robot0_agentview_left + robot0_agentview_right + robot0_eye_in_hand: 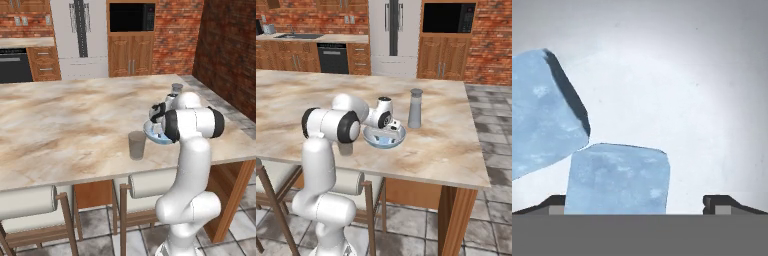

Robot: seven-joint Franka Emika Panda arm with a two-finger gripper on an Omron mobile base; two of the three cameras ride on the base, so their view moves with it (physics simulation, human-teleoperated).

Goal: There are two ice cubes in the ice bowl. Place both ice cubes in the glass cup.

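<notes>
gripper [634, 202] is down inside the ice bowl [370, 139], fingers spread wide with nothing clamped. you have the lower ice cube [618, 179] sitting between the tips but off-centre, its edge against the left fingertip [554, 202] and a clear gap to the right one. second ice cube [542, 112] leans on the first's upper left corner, touching it. both cubes are in the bowl. glass cup [136, 145] stands just beside the bowl, on its left. my read: shift toward the cube's side before you close.
</notes>
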